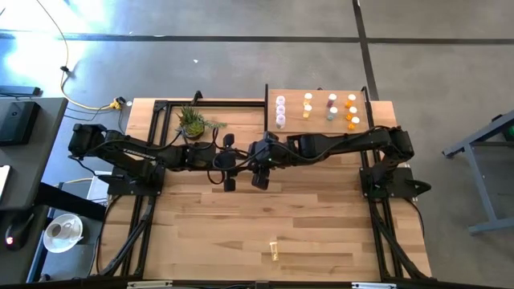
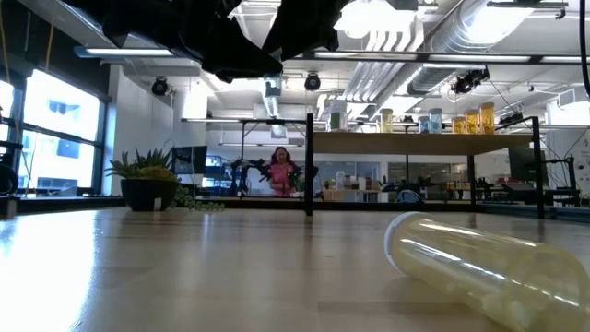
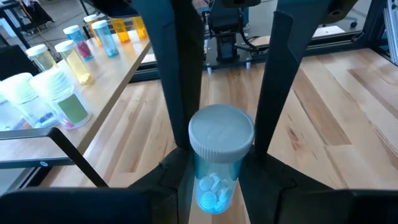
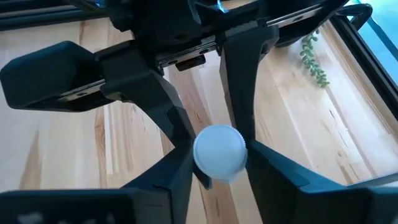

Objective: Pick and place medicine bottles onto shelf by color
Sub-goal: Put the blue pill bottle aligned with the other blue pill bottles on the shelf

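Holding white pills: blue bottle (image 3: 216, 163)

A white cap (image 4: 219, 152) sits between the right gripper's (image 4: 217, 168) two dark fingers (image 4: 174, 165), which press against its sides. Just beyond the cap, the other arm's gripper (image 4: 186, 93) reaches in, its fingers meeting the cap too. A green sprig (image 4: 313, 59) lies on the planked tabletop (image 4: 62, 149), well apart from the cap.

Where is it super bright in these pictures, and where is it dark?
High view: glare whitens the floor at the top left. Low view: ceiling lamps and the window glow, the arms overhead are black shapes, the lying bottle gleams. Left wrist view: soft even light on the blue bottle.
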You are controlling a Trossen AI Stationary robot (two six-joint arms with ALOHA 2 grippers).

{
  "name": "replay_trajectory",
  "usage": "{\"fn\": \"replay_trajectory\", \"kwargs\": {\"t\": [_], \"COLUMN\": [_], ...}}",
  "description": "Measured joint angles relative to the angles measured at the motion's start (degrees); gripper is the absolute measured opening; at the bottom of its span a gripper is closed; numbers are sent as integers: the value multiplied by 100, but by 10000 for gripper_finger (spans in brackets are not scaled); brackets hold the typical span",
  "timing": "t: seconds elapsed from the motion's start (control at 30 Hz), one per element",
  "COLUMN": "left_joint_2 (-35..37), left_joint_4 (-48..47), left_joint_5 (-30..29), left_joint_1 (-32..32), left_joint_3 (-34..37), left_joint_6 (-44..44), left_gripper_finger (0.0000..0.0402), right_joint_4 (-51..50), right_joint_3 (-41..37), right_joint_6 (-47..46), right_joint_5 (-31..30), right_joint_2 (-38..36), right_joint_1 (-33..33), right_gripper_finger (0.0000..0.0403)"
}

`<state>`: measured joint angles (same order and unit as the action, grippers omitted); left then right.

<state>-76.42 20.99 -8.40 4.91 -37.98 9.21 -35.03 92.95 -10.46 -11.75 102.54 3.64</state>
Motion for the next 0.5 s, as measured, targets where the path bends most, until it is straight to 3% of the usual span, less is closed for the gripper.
{"fn": "replay_trajectory", "kwargs": {"t": [0.2,0.5], "left_joint_2": [0,0], "left_joint_4": [11,13], "left_joint_5": [-2,-2], "left_joint_1": [0,0], "left_joint_3": [0,0], "left_joint_6": [0,0], "left_gripper_finger": [99,99], "right_joint_4": [0,-1], "right_joint_3": [0,0], "right_joint_6": [0,-2], "right_joint_5": [0,-2], "right_joint_2": [0,0], "right_joint_1": [2,0], "right_gripper_finger": [105,99]}}
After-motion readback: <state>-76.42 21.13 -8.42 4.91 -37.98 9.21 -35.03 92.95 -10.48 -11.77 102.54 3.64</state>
